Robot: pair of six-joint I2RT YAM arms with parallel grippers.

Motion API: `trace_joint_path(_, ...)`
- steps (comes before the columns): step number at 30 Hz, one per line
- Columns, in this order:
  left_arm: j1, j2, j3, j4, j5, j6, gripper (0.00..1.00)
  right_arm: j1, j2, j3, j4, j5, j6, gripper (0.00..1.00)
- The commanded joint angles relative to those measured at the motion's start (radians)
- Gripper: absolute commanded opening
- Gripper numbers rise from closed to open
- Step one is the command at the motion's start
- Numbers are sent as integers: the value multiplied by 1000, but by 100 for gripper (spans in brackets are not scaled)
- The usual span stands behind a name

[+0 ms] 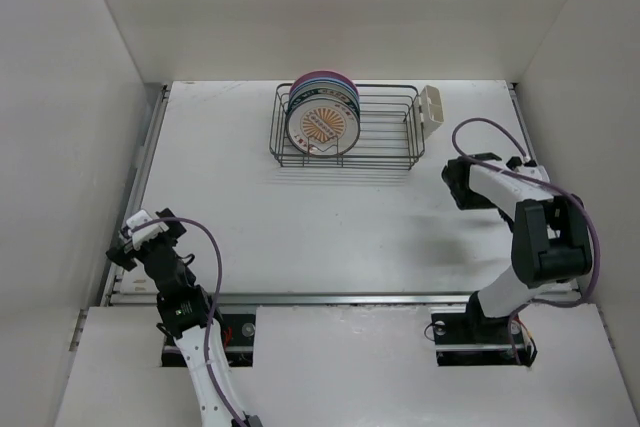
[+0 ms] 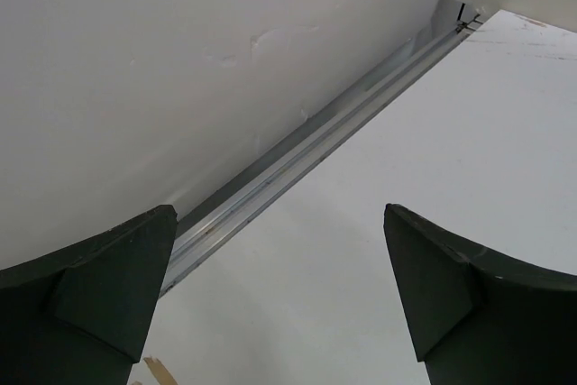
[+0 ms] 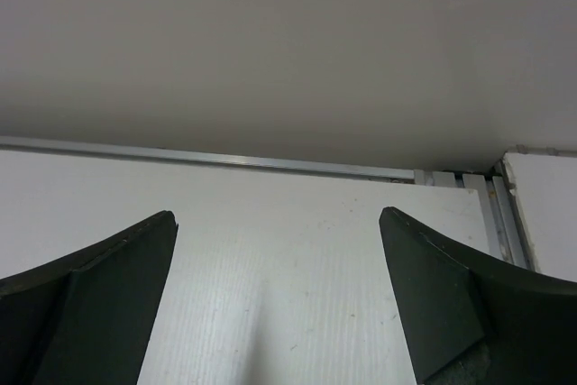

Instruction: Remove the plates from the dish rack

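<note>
1. Seen from above, the dish rack (image 1: 385, 137) stands at the far middle of the white worktop (image 1: 300, 217), close to the back wall; the plates (image 1: 322, 107) stand on edge, packed together at its left end; the orange sunburst plate (image 1: 322, 127) faces front, with coloured rims of others showing behind it, though their number cannot be told; a cream cutlery cup (image 1: 433, 112) hangs on the rack's right end; the left gripper (image 1: 130, 237) sits at the near left of the worktop beside the edge, well apart from the rack; the right gripper (image 1: 458, 182) sits on the right side, nearer the rack's cup end yet apart from it; how far either pair of jaws is parted cannot be judged from this height.
2. In the left wrist view, two dark jaws fill the bottom corners, spread wide, with nothing held between them; bare worktop lies in the gap; an aluminium rail (image 2: 297, 155) runs diagonally along the foot of a pale wall (image 2: 180, 60) towards a far corner at the upper right.
3. In the right wrist view, its dark jaws likewise stand wide apart and grip nothing; white worktop shows between them; a thin rail (image 3: 225, 160) crosses the frame below a grey wall (image 3: 288, 42), meeting a corner at the right.
</note>
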Motion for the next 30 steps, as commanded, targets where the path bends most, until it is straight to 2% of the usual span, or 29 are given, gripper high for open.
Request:
trace_joint_path(1,-4,-20,16,45,31,9,99,-9,39,125,-51,212,-119,100)
trace_joint_path(3,-4,-10,16,45,59,27,99,-9,87,306,-51,221,-292,100)
trace_joint_path(4,-4,3,16,45,135,47,99,-9,98,373,-51,222,-412,100)
trace_joint_path(5,-4,26,43,32,166,85,99,18,98,500,-51,222,-449,100)
trace_joint_path(8,-4,49,115,-19,348,170,99,73,60,672,-51,203,-509,100)
trace_joint_path(9,-4,89,182,-34,390,219,99,122,49,787,-51,193,-531,100)
trace_joint_path(11,-4,167,256,-33,427,205,99,182,49,909,-42,173,-652,100)
trace_joint_path(12,-4,221,333,-24,427,205,99,245,72,1028,-42,151,-705,100)
trace_joint_path(13,-4,337,380,-24,427,205,99,276,119,1082,-11,137,-783,100)
trace_joint_path(14,-18,391,426,-24,427,224,99,303,145,1128,50,110,-1070,100)
trace_joint_path(15,-35,435,471,-39,418,240,99,323,162,1154,321,-48,-1314,100)
trace_joint_path(16,-53,510,560,-57,418,260,99,333,136,1101,540,-259,-1605,100)
trace_joint_path(17,-86,544,606,-82,418,276,99,333,97,1042,691,-508,-1907,100)
trace_joint_path(18,-99,577,655,-143,427,276,99,345,54,986,843,-738,-1960,100)
trace_joint_path(19,-111,612,762,-184,441,276,99,345,11,870,922,-1018,-1979,100)
trace_joint_path(20,-136,690,824,-235,450,265,99,345,-52,830,987,-1138,-1979,100)
trace_joint_path(22,-157,790,966,-454,525,255,99,345,-65,794,1076,-1342,-2006,100)
trace_joint_path(23,-157,916,1135,-547,578,254,99,345,-19,817,1067,-1519,-2019,100)
trace_joint_path(24,-167,987,1228,-647,646,264,99,354,18,847,1041,-1586,-2036,97)
trace_joint_path(25,-185,1056,1317,-832,766,279,99,354,62,887,956,-1628,-2065,93)
trace_joint_path(26,-206,1121,1462,-901,806,300,99,354,107,971,913,-1669,-2076,85)
trace_joint_path(27,-267,1223,1523,-960,832,319,99,354,188,1005,877,-1680,-2086,82)
trace_joint_path(28,-306,1261,1597,-1019,834,342,99,354,220,1039,857,-1681,-2102,75)
trace_joint_path(29,-346,1290,1597,-1030,818,342,99,354,246,1040,848,-1681,-2102,75)
trace_joint_path(30,-381,1343,1640,-1030,799,377,99,363,288,1049,848,-1681,-2117,70)
